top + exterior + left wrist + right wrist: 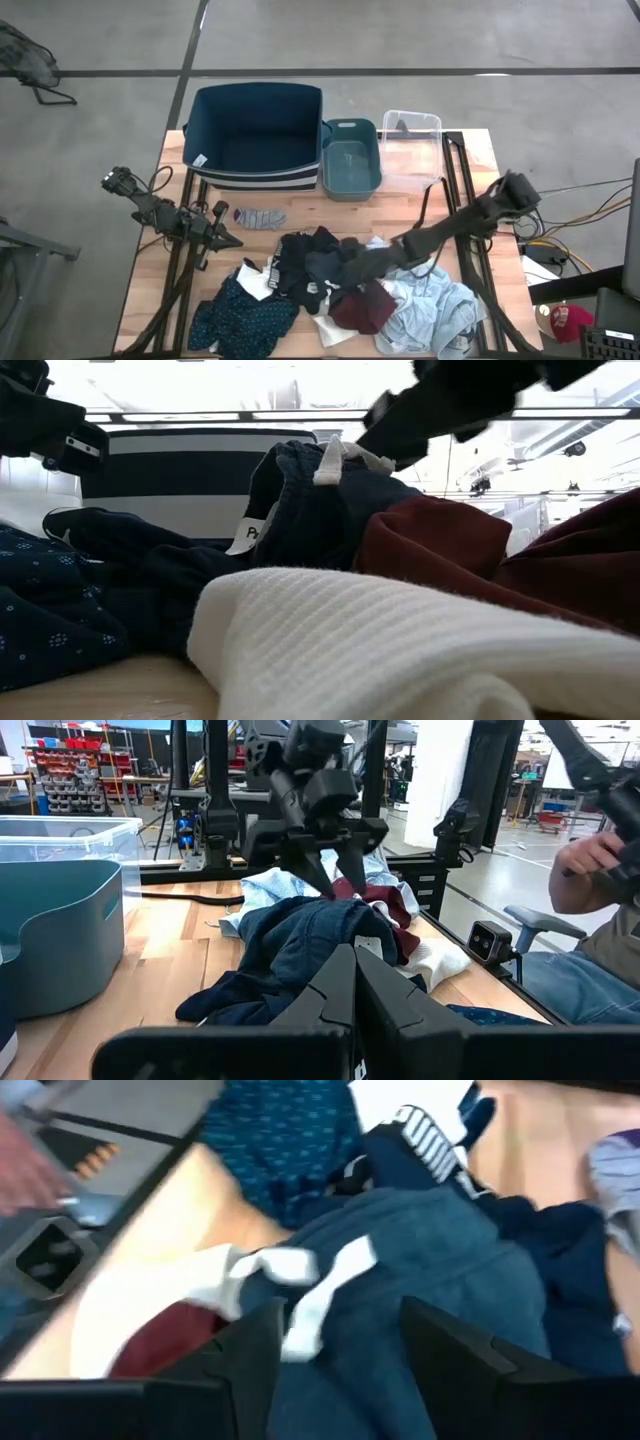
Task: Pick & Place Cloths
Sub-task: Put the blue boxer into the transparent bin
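The cloths lie in a heap on the near middle of the wooden table. They include a dark blue garment with a white drawstring [420, 1250], a maroon piece [362, 308], a white piece [380, 650], a dark teal dotted piece [245, 315] and a light blue shirt [430, 315]. A small grey sock [260, 217] lies apart, toward the far left. My right gripper [340, 1320] is open and slants down just above the dark blue garment. I see no contact between them. My left gripper [355, 990] is shut and waits level at the table's left, empty.
Three bins stand along the far edge: a navy bin [255, 135], a teal bin [350, 155] and a clear bin [410, 145]. Bare wood [300, 205] lies between the bins and the heap. A person's arm [590, 880] shows beyond the table's near side.
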`<move>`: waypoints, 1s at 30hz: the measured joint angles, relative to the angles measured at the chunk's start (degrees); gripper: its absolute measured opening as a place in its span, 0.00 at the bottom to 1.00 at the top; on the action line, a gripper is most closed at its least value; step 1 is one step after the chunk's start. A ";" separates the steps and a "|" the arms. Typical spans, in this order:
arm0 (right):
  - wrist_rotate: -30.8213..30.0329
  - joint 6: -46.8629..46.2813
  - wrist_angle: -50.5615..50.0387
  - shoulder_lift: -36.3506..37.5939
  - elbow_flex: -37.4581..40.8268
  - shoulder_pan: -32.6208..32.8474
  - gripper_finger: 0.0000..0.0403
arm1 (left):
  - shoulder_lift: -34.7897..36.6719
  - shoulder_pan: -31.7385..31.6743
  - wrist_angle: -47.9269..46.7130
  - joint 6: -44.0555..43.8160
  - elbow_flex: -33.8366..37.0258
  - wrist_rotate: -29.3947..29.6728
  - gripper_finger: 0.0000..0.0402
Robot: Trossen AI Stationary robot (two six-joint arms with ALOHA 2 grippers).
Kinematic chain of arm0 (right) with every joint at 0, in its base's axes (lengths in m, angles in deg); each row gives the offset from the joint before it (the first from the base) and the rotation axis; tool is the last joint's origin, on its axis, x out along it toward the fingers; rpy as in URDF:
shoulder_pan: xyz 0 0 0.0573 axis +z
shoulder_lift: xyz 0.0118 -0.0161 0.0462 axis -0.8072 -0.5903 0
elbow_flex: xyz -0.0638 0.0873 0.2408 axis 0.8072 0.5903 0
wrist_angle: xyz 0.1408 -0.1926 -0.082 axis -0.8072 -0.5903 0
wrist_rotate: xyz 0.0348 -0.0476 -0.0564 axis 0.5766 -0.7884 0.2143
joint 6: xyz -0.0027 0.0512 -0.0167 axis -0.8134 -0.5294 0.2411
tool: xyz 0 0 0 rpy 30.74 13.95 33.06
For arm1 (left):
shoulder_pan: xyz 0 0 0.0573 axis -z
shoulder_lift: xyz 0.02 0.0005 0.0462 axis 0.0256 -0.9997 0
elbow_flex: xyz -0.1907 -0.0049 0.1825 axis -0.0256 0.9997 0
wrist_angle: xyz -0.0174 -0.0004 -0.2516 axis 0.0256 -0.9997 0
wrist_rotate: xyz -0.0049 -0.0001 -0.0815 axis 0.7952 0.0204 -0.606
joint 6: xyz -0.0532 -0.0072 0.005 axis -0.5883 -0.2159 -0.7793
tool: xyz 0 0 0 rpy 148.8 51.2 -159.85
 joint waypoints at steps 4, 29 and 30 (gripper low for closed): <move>-7.23 2.09 -7.71 -4.03 -6.84 -0.02 0.54 | 0.00 0.00 0.00 0.00 0.00 0.00 0.01; -21.65 5.06 -35.92 -13.09 -24.32 0.87 0.02 | -0.01 0.02 0.04 0.01 0.00 0.00 0.01; -23.02 4.56 -37.59 -11.91 -24.32 0.98 0.02 | 0.00 0.02 0.03 0.00 0.00 0.00 0.01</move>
